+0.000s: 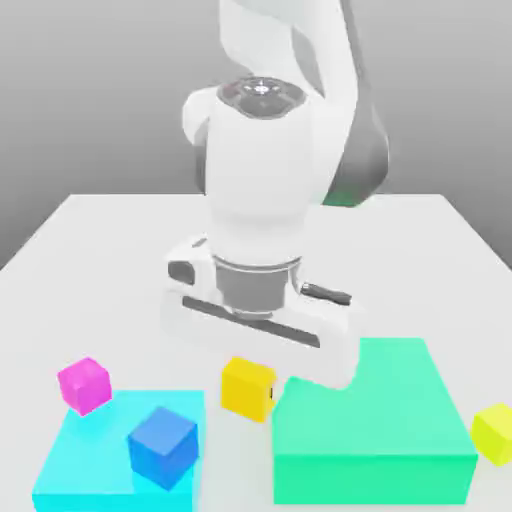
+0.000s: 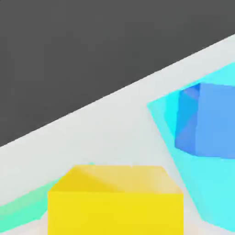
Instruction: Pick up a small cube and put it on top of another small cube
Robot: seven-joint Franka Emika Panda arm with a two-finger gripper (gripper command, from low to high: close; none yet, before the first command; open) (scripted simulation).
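The golden-yellow cube (image 1: 247, 387) is being held directly beneath the tool (image 1: 262, 372), whose fingers are being kept nearly closed on its sides. The cube is hanging well above the desk (image 1: 120, 250), clear of contact. To one side of the tool a blue cube (image 1: 162, 446) is resting on a flat cyan block (image 1: 80, 465), with a magenta cube (image 1: 84, 385) at that block's corner. To the other side a green block (image 1: 385, 430) is lying close by, and a paler yellow cube (image 1: 495, 432) is sitting beyond it.
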